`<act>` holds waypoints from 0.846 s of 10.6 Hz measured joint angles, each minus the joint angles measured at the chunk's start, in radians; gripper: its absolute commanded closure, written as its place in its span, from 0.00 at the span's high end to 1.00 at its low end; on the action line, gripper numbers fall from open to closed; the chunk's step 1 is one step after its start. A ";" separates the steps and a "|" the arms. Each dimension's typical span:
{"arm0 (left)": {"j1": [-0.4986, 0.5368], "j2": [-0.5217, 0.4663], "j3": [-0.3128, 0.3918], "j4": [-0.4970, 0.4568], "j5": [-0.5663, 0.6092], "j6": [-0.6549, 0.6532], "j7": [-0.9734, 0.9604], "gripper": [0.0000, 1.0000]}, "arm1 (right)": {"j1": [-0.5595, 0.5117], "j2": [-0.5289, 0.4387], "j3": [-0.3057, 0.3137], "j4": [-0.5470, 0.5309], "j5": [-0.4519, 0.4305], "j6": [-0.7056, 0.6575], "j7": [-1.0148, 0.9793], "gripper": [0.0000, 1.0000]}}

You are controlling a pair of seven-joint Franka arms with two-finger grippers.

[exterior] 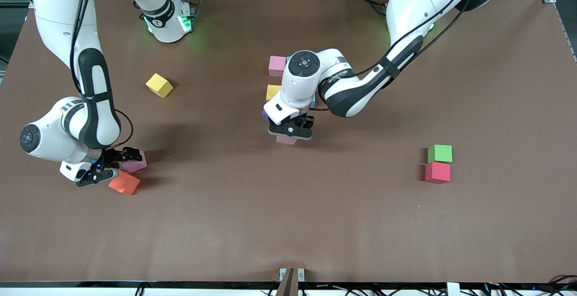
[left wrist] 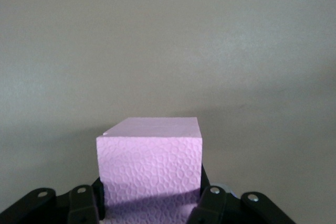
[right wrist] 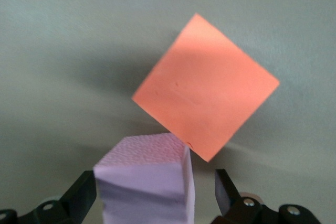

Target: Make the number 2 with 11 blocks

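Observation:
My left gripper (exterior: pixel 290 133) is shut on a pink block (exterior: pixel 286 140) raised over the middle of the table; in the left wrist view the block (left wrist: pixel 149 163) fills the space between the fingers of this gripper (left wrist: pixel 150 195). Just farther from the front camera lie a pink block (exterior: pixel 277 66) and a yellow-orange block (exterior: pixel 273 92), with a purple block (exterior: pixel 265 116) partly hidden under the left arm. My right gripper (exterior: pixel 118 165) stands open around a pink-purple block (exterior: pixel 136 163) (right wrist: pixel 147 177), with a gap at one finger. An orange block (exterior: pixel 124 182) (right wrist: pixel 205 98) lies touching that block's corner.
A yellow block (exterior: pixel 158 85) lies alone toward the right arm's end. A green cube (exterior: pixel 440 153) and a red block (exterior: pixel 437 172) sit side by side toward the left arm's end. The brown table (exterior: pixel 288 224) is bare near the front camera.

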 measured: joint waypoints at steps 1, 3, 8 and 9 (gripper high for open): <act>-0.004 0.013 0.001 0.019 0.000 0.000 0.025 0.35 | 0.000 0.001 0.003 -0.012 0.000 0.012 0.000 1.00; -0.023 0.029 0.006 0.058 -0.028 0.000 0.079 0.35 | 0.001 0.001 0.004 -0.015 0.000 0.017 0.000 0.49; -0.113 0.069 0.047 0.132 -0.054 0.000 0.094 0.32 | 0.013 -0.002 0.004 0.013 0.000 0.004 -0.004 0.09; -0.136 0.088 0.060 0.156 -0.054 0.002 0.094 0.32 | 0.018 -0.010 0.003 0.038 0.000 -0.052 0.000 0.09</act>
